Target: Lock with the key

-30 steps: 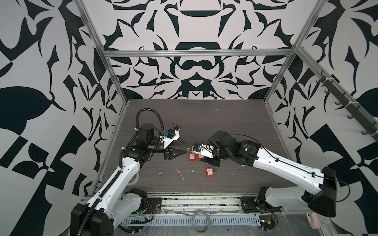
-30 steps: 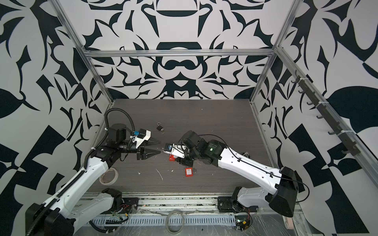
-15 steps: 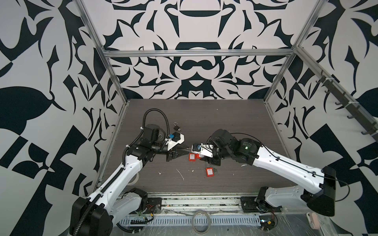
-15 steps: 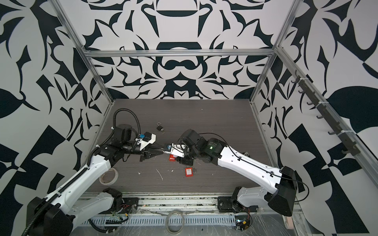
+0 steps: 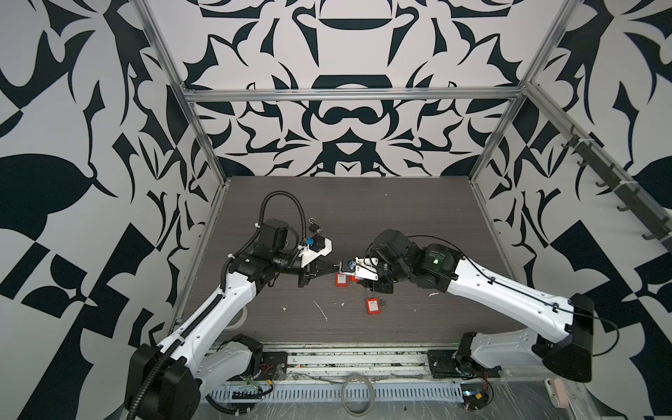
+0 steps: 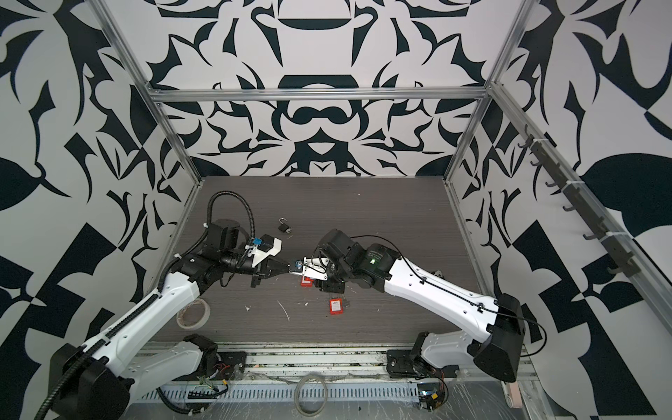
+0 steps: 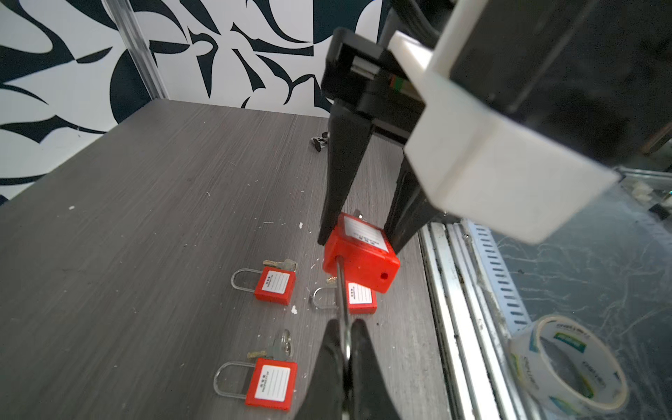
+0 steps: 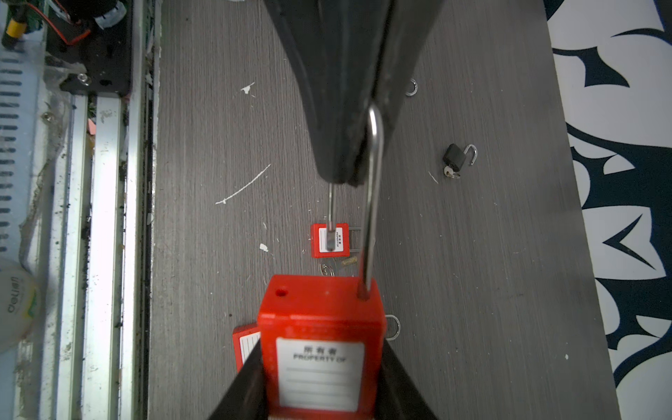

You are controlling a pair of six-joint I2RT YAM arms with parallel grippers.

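Red padlock [image 8: 320, 327] sits clamped by its body between the jaws of the right gripper [image 8: 322, 385] in the right wrist view, its shackle [image 8: 372, 200] swung open and pinched at the bend by the closed left gripper [image 8: 342, 171]. The left wrist view shows it held clear above three more red padlocks [image 7: 275, 287] lying on the table [image 7: 145, 218]. In both top views the two grippers meet over the middle of the table.

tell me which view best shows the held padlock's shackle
Right wrist view: both legs of the shackle show, one seated in the red padlock, one free. Left wrist view shows only one leg; in both top views it is too small to tell.
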